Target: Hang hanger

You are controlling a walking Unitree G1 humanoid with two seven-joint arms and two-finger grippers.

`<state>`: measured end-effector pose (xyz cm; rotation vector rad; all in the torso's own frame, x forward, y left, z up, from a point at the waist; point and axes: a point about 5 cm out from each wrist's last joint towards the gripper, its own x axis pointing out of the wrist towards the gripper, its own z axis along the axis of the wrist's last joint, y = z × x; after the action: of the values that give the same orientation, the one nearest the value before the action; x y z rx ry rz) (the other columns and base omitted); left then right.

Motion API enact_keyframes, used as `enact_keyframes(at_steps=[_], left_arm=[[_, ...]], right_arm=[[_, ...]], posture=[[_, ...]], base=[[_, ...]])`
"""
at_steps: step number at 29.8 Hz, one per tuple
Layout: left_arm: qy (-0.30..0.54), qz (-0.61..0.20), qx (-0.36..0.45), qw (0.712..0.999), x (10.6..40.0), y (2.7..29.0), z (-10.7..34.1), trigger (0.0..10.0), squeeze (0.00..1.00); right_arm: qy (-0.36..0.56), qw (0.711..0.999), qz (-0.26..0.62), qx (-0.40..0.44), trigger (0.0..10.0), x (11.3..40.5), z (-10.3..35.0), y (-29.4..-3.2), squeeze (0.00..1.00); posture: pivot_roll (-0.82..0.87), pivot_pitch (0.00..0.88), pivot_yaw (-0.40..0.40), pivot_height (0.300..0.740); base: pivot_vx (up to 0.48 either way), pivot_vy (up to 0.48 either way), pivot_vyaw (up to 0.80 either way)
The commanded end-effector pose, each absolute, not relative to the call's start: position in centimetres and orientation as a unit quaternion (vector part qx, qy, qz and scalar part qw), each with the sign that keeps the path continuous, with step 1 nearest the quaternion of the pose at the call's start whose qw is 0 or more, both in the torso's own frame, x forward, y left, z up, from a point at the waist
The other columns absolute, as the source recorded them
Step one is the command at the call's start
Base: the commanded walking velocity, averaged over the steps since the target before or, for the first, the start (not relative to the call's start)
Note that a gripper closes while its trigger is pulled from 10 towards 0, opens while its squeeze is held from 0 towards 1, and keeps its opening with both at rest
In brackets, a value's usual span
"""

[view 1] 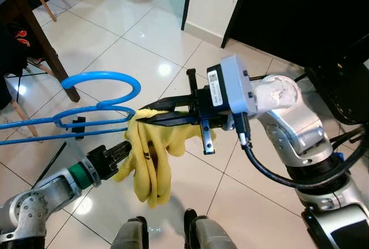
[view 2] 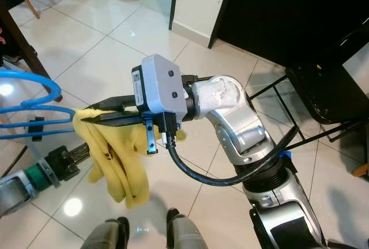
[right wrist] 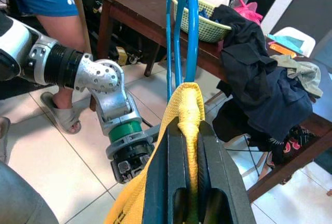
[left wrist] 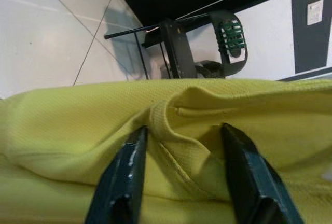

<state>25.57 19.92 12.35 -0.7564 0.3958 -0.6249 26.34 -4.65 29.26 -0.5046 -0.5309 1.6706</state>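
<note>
A wooden tabletop [right wrist: 129,6] is carrying a green basket [right wrist: 207,24] and dark clothes. The blue hanger [view 1: 98,102] is hovering over the tiled floor [view 1: 144,41], its end buried in a yellow shirt [view 1: 147,157]. The right end effector [view 1: 158,116] is clenching the shirt's top fold; the left end effector [left wrist: 187,177], fingers parted, is pressing into cloth. I judge the hanger risks slipping free, since only its end is being pinched along with the fabric.

Green basket [right wrist: 220,27] on wooden table [right wrist: 140,6]

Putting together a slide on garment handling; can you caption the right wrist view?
Right pincer shut on a yellow garment draped over a blue hanger, left pincer alongside.
</note>
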Motion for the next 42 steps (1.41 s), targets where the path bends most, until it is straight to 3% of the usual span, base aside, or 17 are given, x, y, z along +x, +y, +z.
enact_keyframes(at_steps=[1,2,3,14,16,20,22,24,25,26,27,33,37,42], left_arm=[[0.205,-0.286,-0.361,0.864,25.4,19.9,11.5,4.2,0.0],[0.204,-0.274,-0.362,0.867,25.7,20.1,11.4,1.1,0.0],[0.197,-0.261,-0.366,0.871,25.9,20.4,11.3,0.0,0.0],[0.213,-0.23,-0.356,0.88,25.9,20.9,10.5,0.0,0.0],[0.212,-0.201,-0.335,0.896,26.2,21.4,10.3,0.0,0.0],[0.211,-0.193,-0.329,0.9,26.3,21.5,10.3,0.0,0.0],[0.163,-0.14,-0.239,0.947,27.3,22.9,12.0,0.0,0.0],[0.163,-0.14,-0.239,0.947,27.3,22.9,12.0,0.0,0.0],[0.136,-0.121,-0.202,0.963,27.6,23.4,13.1,4.4,0.0],[0.136,-0.121,-0.202,0.963,27.6,23.4,13.1,4.4,0.0],[0.102,-0.106,-0.171,0.974,27.8,24.2,15.0,10.0,0.0],[0.053,-0.108,-0.086,0.989,27.0,26.0,19.9,10.0,0.0],[0.037,-0.107,-0.07,0.991,26.9,26.9,21.4,10.0,0.0],[0.033,-0.081,-0.074,0.993,27.2,27.6,21.0,10.0,0.0]], right_arm=[[-0.248,0.599,0.729,-0.221,0.0,25.7,30.0,-4.6,0.0],[-0.249,0.599,0.728,-0.221,0.0,25.7,30.1,-4.6,0.0],[-0.249,0.599,0.728,-0.221,0.0,25.7,30.1,-4.7,0.0],[-0.253,0.601,0.725,-0.222,0.0,25.8,30.2,-4.7,0.0],[-0.253,0.603,0.724,-0.221,0.0,25.8,30.3,-4.7,0.0],[-0.253,0.603,0.723,-0.221,0.0,25.8,30.3,-4.7,0.0],[-0.243,0.626,0.704,-0.23,0.0,26.9,29.8,-5.1,0.0],[-0.243,0.626,0.704,-0.23,0.0,26.9,29.8,-5.1,0.0],[-0.236,0.639,0.694,-0.236,0.0,27.5,29.5,-5.4,0.0],[-0.236,0.639,0.694,-0.236,0.0,27.5,29.5,-5.4,0.0],[-0.219,0.662,0.667,-0.262,0.0,28.7,28.6,-6.0,0.0],[-0.174,0.704,0.601,-0.337,0.0,31.4,26.0,-7.9,0.0],[-0.154,0.721,0.552,-0.389,0.0,32.8,25.2,-9.2,0.0],[-0.152,0.731,0.544,-0.383,0.0,33.1,25.2,-10.2,0.0]], posture=[[0.0,0.171,-0.001,0.74],[0.0,0.171,-0.001,0.74],[0.0,0.172,-0.001,0.74],[0.0,0.174,-0.002,0.74],[0.01,0.174,-0.001,0.74],[0.01,0.174,-0.001,0.74],[0.01,0.176,-0.007,0.74],[0.01,0.176,-0.007,0.74],[0.01,0.177,-0.009,0.74],[0.01,0.177,-0.009,0.74],[0.03,0.181,-0.015,0.74],[0.04,0.185,-0.013,0.74],[0.05,0.182,-0.01,0.74],[0.05,0.177,-0.007,0.74]], base=[[0.0,0.0,0.0],[0.0,0.0,0.0],[0.0,0.0,0.0],[0.0,0.0,0.0],[0.0,0.0,0.0],[0.0,0.0,0.0],[0.0,0.0,0.0],[0.0,0.0,0.0],[0.0,0.0,0.0],[0.0,0.0,0.0],[0.0,0.0,0.0],[0.0,0.0,0.0],[0.0,0.0,0.0],[0.0,0.0,0.0]])
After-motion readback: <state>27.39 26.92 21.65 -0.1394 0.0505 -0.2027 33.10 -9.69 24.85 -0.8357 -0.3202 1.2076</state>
